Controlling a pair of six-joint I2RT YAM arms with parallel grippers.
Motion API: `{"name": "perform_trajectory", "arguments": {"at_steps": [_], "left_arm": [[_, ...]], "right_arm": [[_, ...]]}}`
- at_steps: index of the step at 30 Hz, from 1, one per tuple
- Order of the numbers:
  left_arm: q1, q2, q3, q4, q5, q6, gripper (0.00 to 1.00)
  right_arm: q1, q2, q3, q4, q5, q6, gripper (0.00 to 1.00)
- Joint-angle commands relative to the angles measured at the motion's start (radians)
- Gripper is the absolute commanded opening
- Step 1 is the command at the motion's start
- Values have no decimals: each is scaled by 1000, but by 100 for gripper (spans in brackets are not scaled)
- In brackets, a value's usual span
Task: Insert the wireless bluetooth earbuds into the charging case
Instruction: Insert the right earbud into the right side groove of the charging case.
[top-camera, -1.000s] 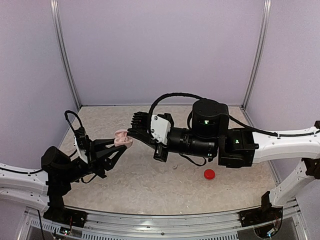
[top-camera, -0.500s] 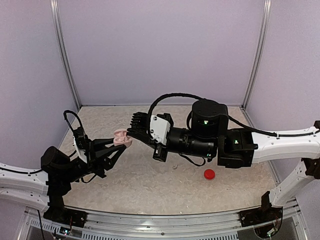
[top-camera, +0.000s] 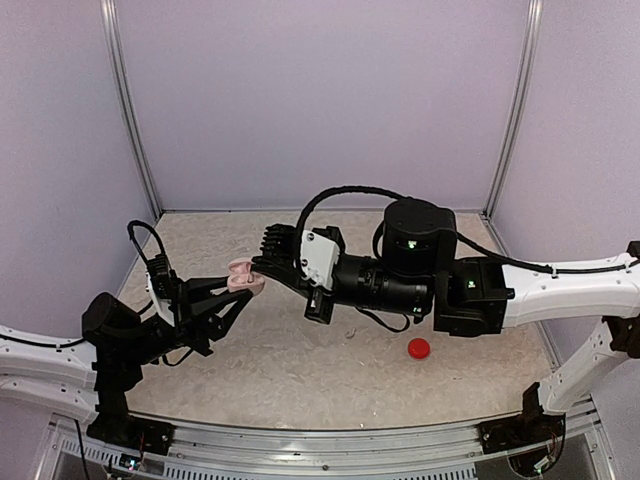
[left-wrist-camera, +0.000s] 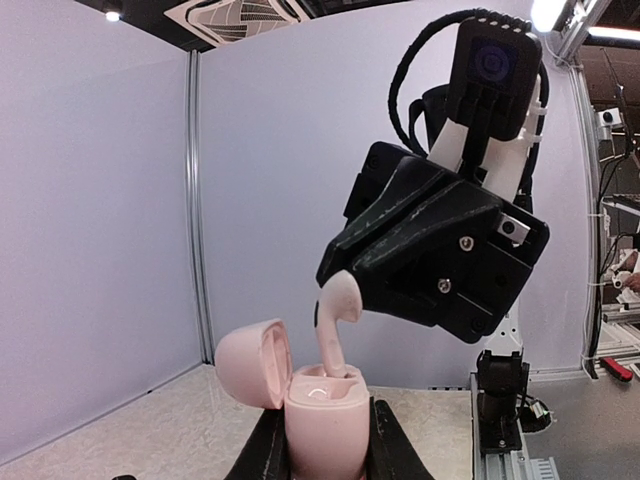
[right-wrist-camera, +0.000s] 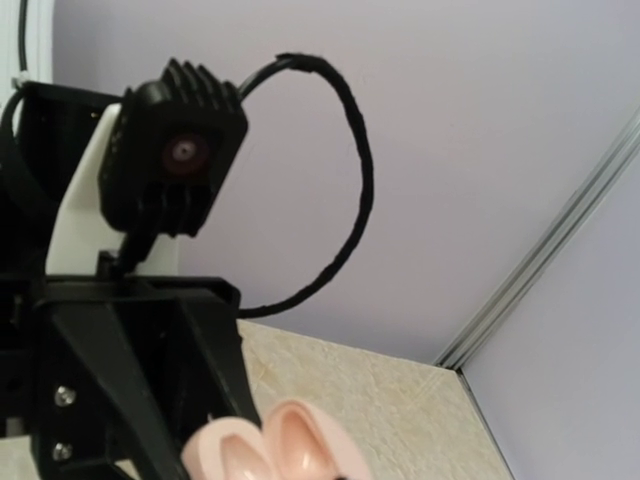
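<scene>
Far left: left gripper (top-camera: 238, 285) raised off the speckled beige tabletop (top-camera: 300, 380), shut snugly on the lower body of a small pale pink rounded plastic charging case (left-wrist-camera: 325, 425). Held upright, hinged lid (left-wrist-camera: 250, 362) swung open to the back. Probably light, hard and smooth, so prone to twisting or slipping in a 2-finger pinch. Best gripped as here: low on the flanks, clear of the hinge and the wells.

Centre: right gripper (top-camera: 258, 268) pinched almost fully closed on the bulbous head of 1 pale pink stemmed plastic earbud (left-wrist-camera: 335, 320). Stem pointing down into the open case, tip at or just inside a well. Likely feather-light, rigid and glossy, so easily flicked out of the pinch or cocked sideways. Worth holding by the head only, leaving the stem free. Worth pressing down gently and straight too, to avoid jamming against the well's rim.

Right: lying on the tabletop, a tiny whitish speck (top-camera: 350, 333) and, further right, a small red rounded item (top-camera: 418, 348). Both well apart from the 2 grippers, and too small to identify as earbud, case or anything else.

Hard to make out:
- Contact between stem tip and well floor.
- Depth of the head between the right fingers, hidden under black housing.
- Presence of a 2nd earbud inside the case.

From the right wrist view, only the case's rim and lid, cut off at the bottom edge, with no earbud visible there.
</scene>
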Motion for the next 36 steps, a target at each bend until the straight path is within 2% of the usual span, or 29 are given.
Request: {"name": "perform_trajectory", "arguments": {"at_steps": [1, 11, 24, 36], "left_arm": [[8, 5, 38, 40, 9, -2, 3], [7, 0, 39, 42, 4, -2, 3], [8, -6, 41, 27, 20, -3, 3], [9, -10, 41, 9, 31, 0, 3]], "right_arm": [[10, 17, -15, 30, -15, 21, 3], [10, 21, -43, 47, -29, 36, 3], [10, -15, -84, 18, 0, 45, 20], [11, -58, -85, 23, 51, 61, 27]]}}
